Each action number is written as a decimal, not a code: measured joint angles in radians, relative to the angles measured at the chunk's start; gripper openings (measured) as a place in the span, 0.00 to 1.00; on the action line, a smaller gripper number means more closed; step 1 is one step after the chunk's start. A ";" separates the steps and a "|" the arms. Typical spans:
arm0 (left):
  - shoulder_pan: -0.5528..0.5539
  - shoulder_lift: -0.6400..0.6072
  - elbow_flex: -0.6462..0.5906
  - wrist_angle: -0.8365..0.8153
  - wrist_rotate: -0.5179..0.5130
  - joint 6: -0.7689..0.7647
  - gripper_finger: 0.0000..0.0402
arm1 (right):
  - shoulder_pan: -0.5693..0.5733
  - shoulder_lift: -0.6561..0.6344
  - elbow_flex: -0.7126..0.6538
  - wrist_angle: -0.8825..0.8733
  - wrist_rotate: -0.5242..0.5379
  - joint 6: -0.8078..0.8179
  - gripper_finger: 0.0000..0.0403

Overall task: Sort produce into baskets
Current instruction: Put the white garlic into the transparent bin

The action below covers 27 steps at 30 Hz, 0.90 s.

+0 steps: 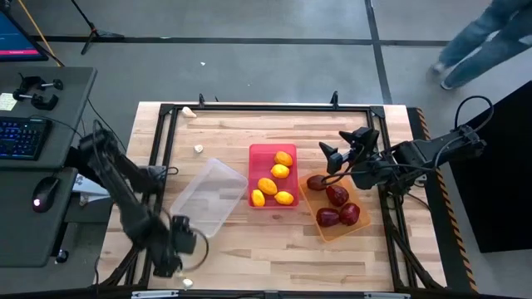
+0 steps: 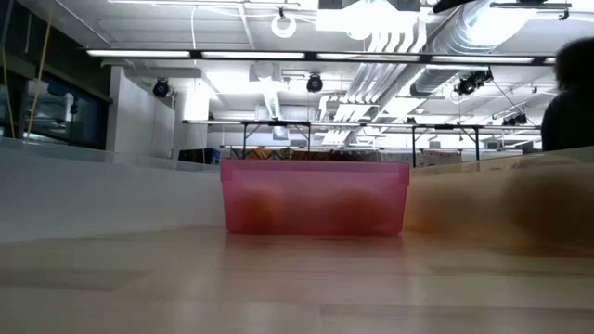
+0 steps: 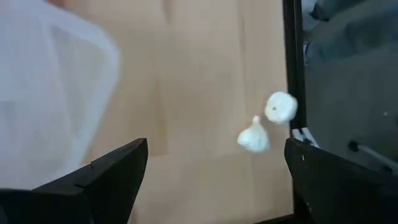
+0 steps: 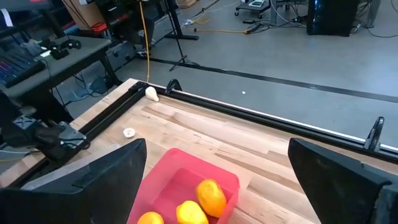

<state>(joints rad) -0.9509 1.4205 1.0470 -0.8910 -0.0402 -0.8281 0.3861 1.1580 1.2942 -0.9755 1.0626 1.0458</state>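
Note:
Several yellow-orange lemons (image 1: 274, 178) lie in the red-pink bin (image 1: 256, 154). Several dark red fruits (image 1: 337, 203) lie in the orange bin (image 1: 320, 228). The clear bin (image 1: 208, 195) holds nothing that I can see. My left gripper (image 1: 184, 253) is open over the near left of the table; in its wrist view (image 3: 216, 146), two garlic bulbs (image 3: 281, 107) (image 3: 254, 138) lie on the wood beside the black rail. My right gripper (image 1: 337, 149) is open and empty above the far ends of the red and orange bins.
Two more garlic bulbs lie on the table at the far left (image 1: 190, 112) (image 1: 199, 149); they also show in the right wrist view (image 4: 151, 93) (image 4: 129, 132). A black frame rail (image 1: 162, 141) runs around the table. A person (image 1: 490, 37) walks beyond the far right corner.

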 joint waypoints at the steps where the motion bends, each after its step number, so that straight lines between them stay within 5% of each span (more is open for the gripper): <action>1: -0.021 0.039 0.024 -0.004 -0.006 -0.008 0.90 | 0.000 0.000 0.000 -0.005 0.000 0.000 0.95; 8: -0.120 0.303 0.138 -0.003 -0.033 0.104 0.90 | 0.000 0.000 0.000 -0.030 0.003 0.000 0.95; 16: -0.143 0.394 0.118 0.028 -0.018 0.070 0.88 | 0.000 0.000 0.000 -0.030 0.004 0.000 0.95; 27: -0.149 0.394 0.053 0.111 -0.013 -0.032 0.58 | 0.000 0.000 0.000 -0.030 0.004 0.000 0.95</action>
<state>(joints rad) -1.1004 1.8149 1.1001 -0.7803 -0.0536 -0.8600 0.3859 1.1580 1.2942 -1.0058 1.0668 1.0461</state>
